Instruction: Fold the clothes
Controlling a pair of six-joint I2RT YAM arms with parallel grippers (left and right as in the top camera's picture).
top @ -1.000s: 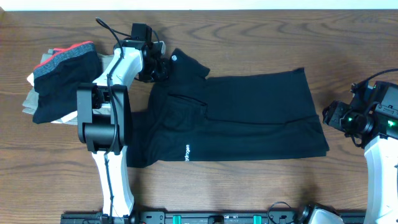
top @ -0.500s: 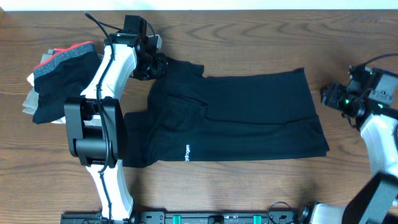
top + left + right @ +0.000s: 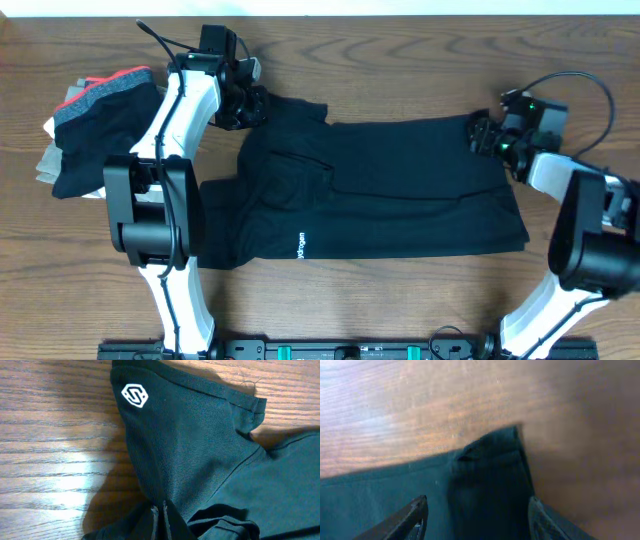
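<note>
Step in hand, as I judge it: getting both corners for the first fold, nothing folded over yet. The clothes (image 3: 400,190) lie spread flat on the table (image 3: 400,60), long and black. The white hexagon logo (image 3: 135,395) sits at one end corner, so I take it as the reference. My left pincer (image 3: 248,105) is right beside the logo, jaws together and clamped on a pinch of fabric there; the cloth bunches up at the tips in the wrist view. My right pincer (image 3: 477,520) is at the far end from the logo, on the same long edge. Its jaws are apart, straddling that corner, with nothing gripped. Next move calls for: drop the right down onto the corner, close on the hem, check that all layers are caught, then lift both ends together and carry that edge across to the edge opposite the logo. Risk: grabbing only the top layer. Writing: the logo is a stylised S in a hexagon; small white lettering (image 3: 300,244) near the edge opposite the logo is too small to read reliably.
</note>
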